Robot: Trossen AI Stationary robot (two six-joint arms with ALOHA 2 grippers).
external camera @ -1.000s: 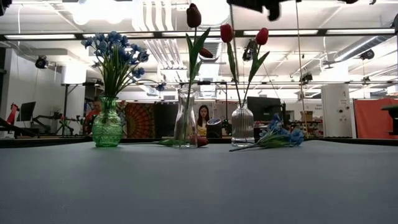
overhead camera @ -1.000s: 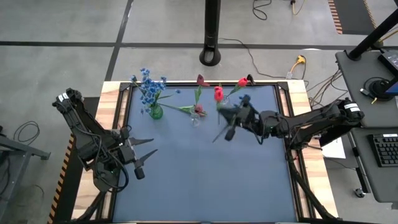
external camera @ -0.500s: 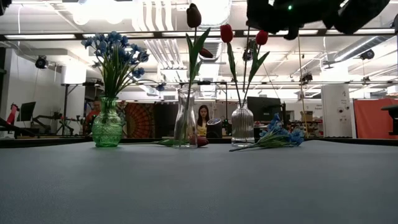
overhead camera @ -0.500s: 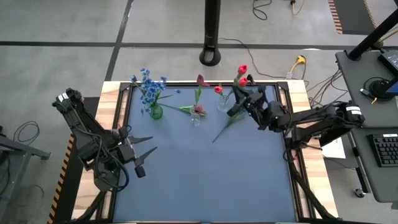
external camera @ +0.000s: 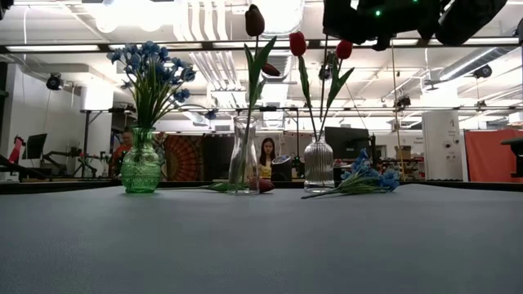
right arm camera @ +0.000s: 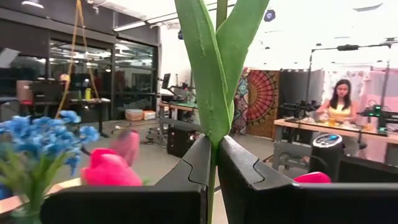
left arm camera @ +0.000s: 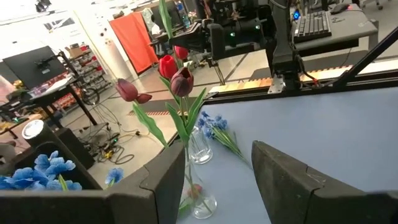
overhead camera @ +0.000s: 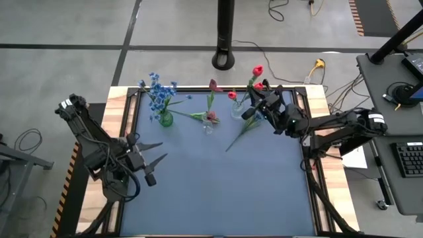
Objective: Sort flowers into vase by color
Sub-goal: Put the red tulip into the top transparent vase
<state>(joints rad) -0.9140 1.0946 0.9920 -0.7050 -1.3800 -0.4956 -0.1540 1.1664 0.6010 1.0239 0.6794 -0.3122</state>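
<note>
My right gripper (overhead camera: 251,111) hangs above the ribbed clear vase (overhead camera: 236,110) near the far edge, shut on a red tulip whose bud (overhead camera: 257,70) rises above it. That vase (external camera: 319,166) holds two red tulips (external camera: 297,42). A middle clear vase (external camera: 243,159) holds a dark red tulip (external camera: 255,20). The green vase (external camera: 141,167) holds blue flowers (external camera: 151,65). One blue flower (external camera: 366,180) lies flat on the table beside the ribbed vase. My left gripper (overhead camera: 156,160) waits open at the table's left side. My right gripper pinches the tulip's stem (right arm camera: 214,134) between its two fingers (right arm camera: 186,177), just where the green leaves split off. The fingers come about level from the table's right side, across the stem. The tulip stands upright in the hold; its lower end is hidden.
The three vases stand in a row along the far edge. A blue mat (overhead camera: 218,185) covers the table, with wooden borders left and right. A person (external camera: 266,155) sits at a desk in the room beyond the table.
My right gripper has carried the red tulip from over the table's middle toward the far edge, stopping above the ribbed vase. In the last half second it has hardly moved. The blue flower on the table has stayed where it was.
</note>
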